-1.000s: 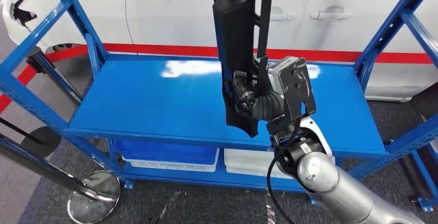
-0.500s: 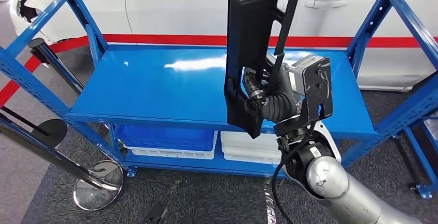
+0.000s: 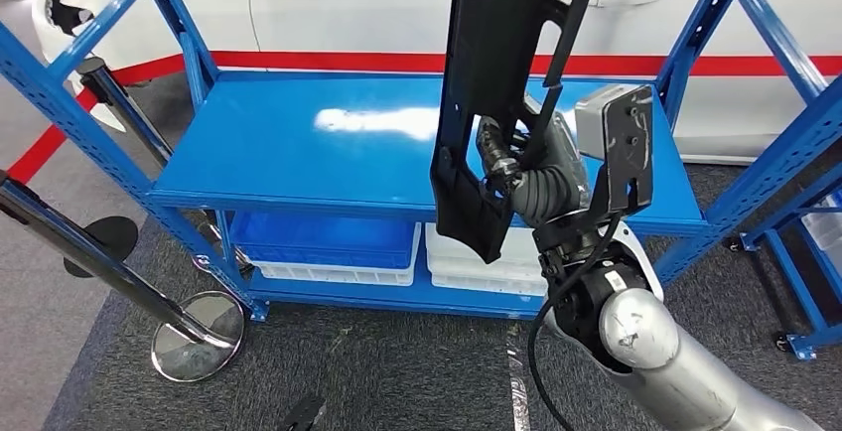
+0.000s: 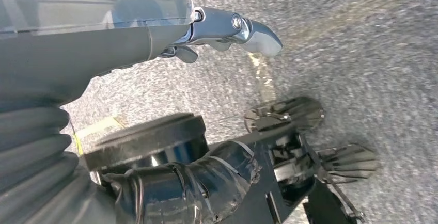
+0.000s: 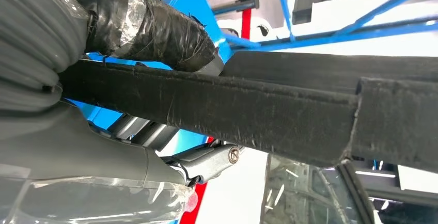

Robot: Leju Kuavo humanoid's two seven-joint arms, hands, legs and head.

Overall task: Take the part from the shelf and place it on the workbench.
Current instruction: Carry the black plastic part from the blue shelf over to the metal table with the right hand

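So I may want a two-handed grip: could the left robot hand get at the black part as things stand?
Probably not right away. The left robot hand hangs over the floor, while the right robot hand holds the black part upright above the blue shelf. Nothing blocks a raise, though.

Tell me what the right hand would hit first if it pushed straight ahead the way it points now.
Likely the white car behind the rack. The right hand, holding the black part upright, points over the blue shelf top, which looks bare on that line; depth is unclear.
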